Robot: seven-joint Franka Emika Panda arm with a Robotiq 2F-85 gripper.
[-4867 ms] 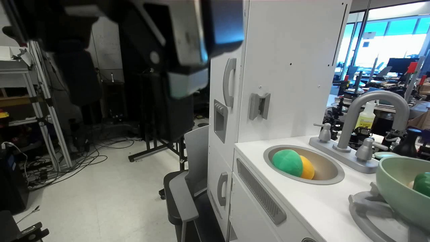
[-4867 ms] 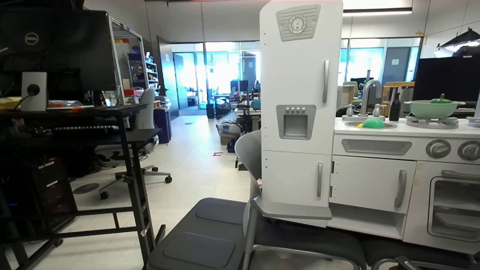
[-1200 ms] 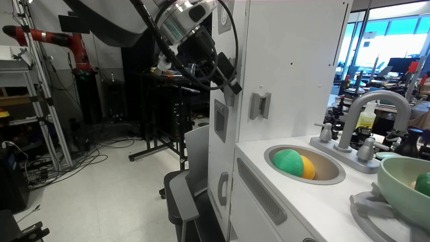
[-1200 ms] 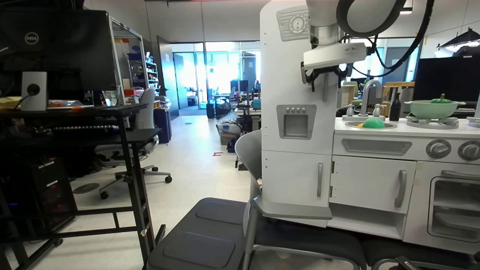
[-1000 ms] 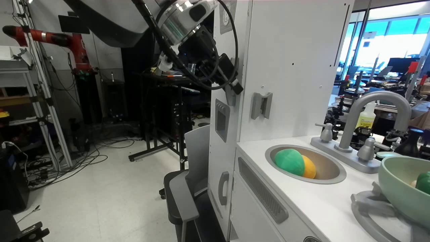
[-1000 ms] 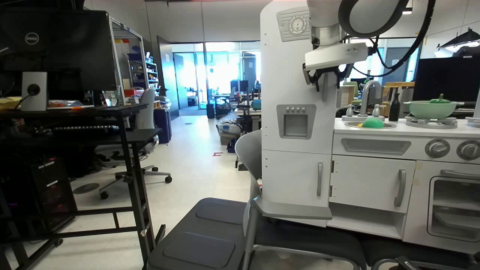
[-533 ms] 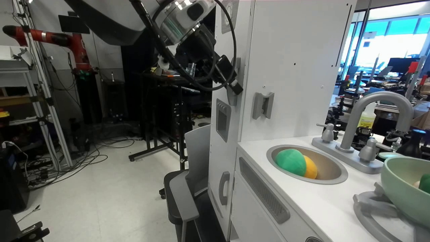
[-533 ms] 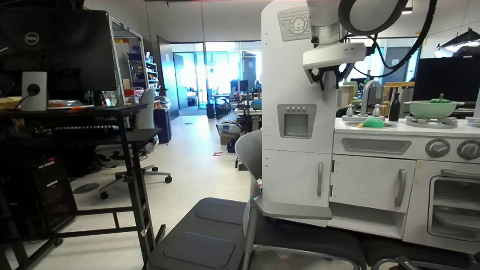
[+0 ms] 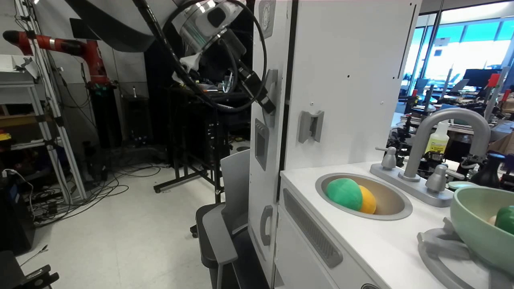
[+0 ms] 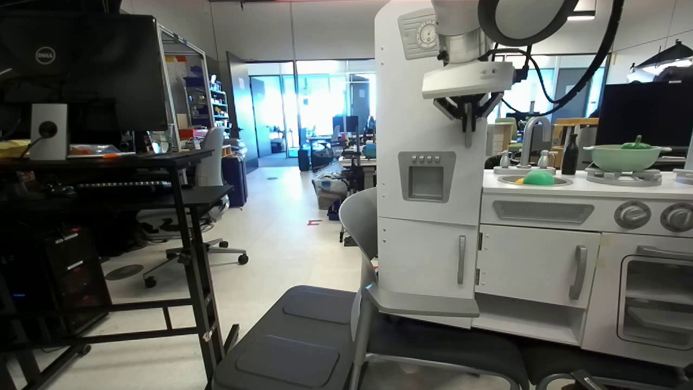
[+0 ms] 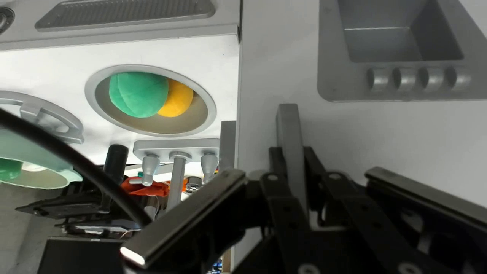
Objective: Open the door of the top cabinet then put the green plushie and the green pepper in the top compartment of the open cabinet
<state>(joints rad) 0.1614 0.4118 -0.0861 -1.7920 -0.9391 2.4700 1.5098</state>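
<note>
My gripper [image 11: 292,153] is shut on the grey handle [image 11: 290,123], one black finger on either side of it. That handle belongs to the door [image 10: 417,114] of the top cabinet [image 9: 341,44]. The door stands slightly ajar, with a narrow dark gap [image 9: 290,60] along its handle-side edge in an exterior view. Behind it the top compartment is hidden. The green plushie [image 9: 344,194] rests in the sink, against a yellow one; the wrist view also has the green plushie [image 11: 139,94]. In the pale green bowl lies the green pepper [image 9: 506,220], partly cut off there.
A grey faucet [image 9: 453,114] rises behind the sink [image 9: 321,196]. The green bowl [image 9: 470,224] stands on a grey burner [image 9: 437,257]. A grey chair [image 10: 361,216] stands right before the cabinet. A black desk [image 10: 108,162] with a monitor is farther left.
The jaws have closed around the handle over the last second. Arm and door have come slightly away from the cabinet, and a dark gap has appeared at the door's edge.
</note>
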